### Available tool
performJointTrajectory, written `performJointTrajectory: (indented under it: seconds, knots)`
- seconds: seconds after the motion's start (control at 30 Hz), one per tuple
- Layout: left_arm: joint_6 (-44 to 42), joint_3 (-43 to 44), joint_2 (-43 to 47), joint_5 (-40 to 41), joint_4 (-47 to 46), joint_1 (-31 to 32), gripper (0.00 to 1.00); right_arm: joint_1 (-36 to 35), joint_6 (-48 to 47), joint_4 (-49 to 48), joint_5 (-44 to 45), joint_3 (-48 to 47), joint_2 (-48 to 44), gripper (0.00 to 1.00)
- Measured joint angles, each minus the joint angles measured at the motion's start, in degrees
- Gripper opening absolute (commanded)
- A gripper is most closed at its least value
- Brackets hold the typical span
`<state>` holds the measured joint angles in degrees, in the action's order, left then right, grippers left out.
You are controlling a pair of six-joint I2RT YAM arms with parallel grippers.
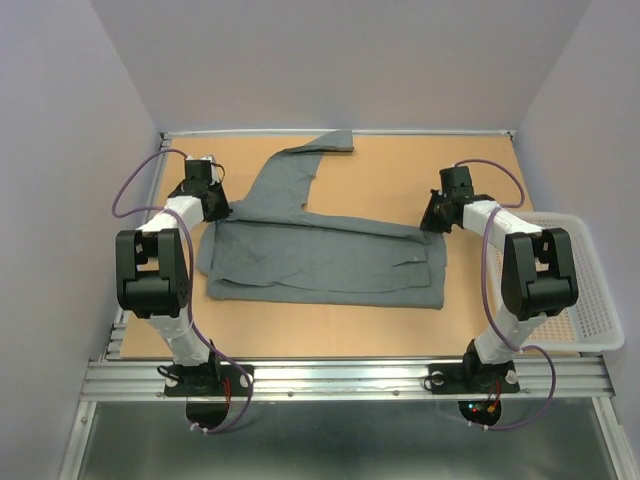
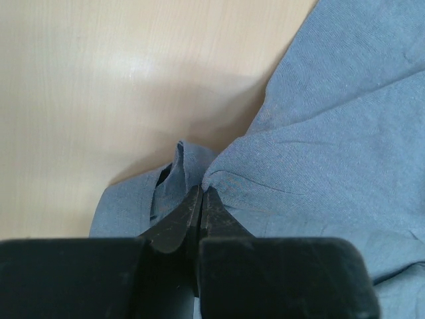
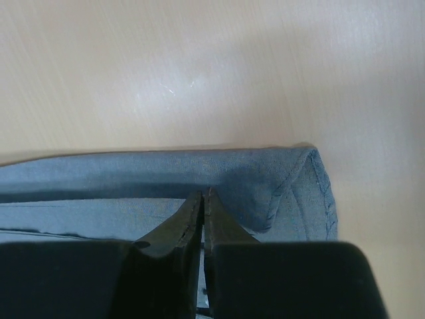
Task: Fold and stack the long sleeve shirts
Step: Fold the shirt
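One grey long sleeve shirt [image 1: 325, 258] lies flat across the middle of the table, its body folded into a wide band. One sleeve [image 1: 300, 170] runs up to the back edge. My left gripper [image 1: 216, 207] is at the shirt's upper left corner. In the left wrist view its jaws [image 2: 200, 191] are shut, with puckered cloth [image 2: 319, 133] pinched at the tips. My right gripper [image 1: 434, 216] is at the shirt's upper right corner. In the right wrist view its jaws [image 3: 203, 193] are shut on the folded edge of the shirt [image 3: 166, 169], near a stitched hem corner.
A white mesh basket [image 1: 585, 290] stands off the table's right side, beside the right arm. Walls close in the table at the back and on both sides. Bare wood [image 1: 400, 170] shows behind the shirt and a strip [image 1: 320, 325] in front of it.
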<state>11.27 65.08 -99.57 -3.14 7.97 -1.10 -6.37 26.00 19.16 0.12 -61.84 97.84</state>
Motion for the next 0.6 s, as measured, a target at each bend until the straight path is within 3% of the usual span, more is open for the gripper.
performJointTrajectory:
  seconds: [0.17,0.47,0.5,0.53,0.57,0.6]
  knots:
    - [1.2,-0.2,0.0,0.6,-0.3,0.0,0.18,0.0,0.2,-0.4,-0.2,0.0,0.0,0.23]
    - [3.3,-5.1,3.7,1.2,-0.3,-0.1,0.2,0.1,0.2,-0.6,-1.0,2.1,-1.6,0.3]
    - [3.4,-6.0,4.5,1.0,-0.3,-0.1,0.21,0.2,0.2,-0.5,-1.1,2.5,-2.3,0.34]
    - [3.5,-6.7,5.3,0.8,-0.1,-0.1,0.25,0.2,0.2,-0.3,-1.2,2.6,-2.7,0.36]
    - [3.7,-7.6,6.4,0.6,0.1,-0.1,0.4,0.2,0.1,-0.3,-1.5,2.6,-3.1,0.4]
    - [3.7,-8.2,7.4,0.5,0.2,-0.1,0.41,0.2,-0.2,-0.4,-1.7,2.6,-3.8,0.42]
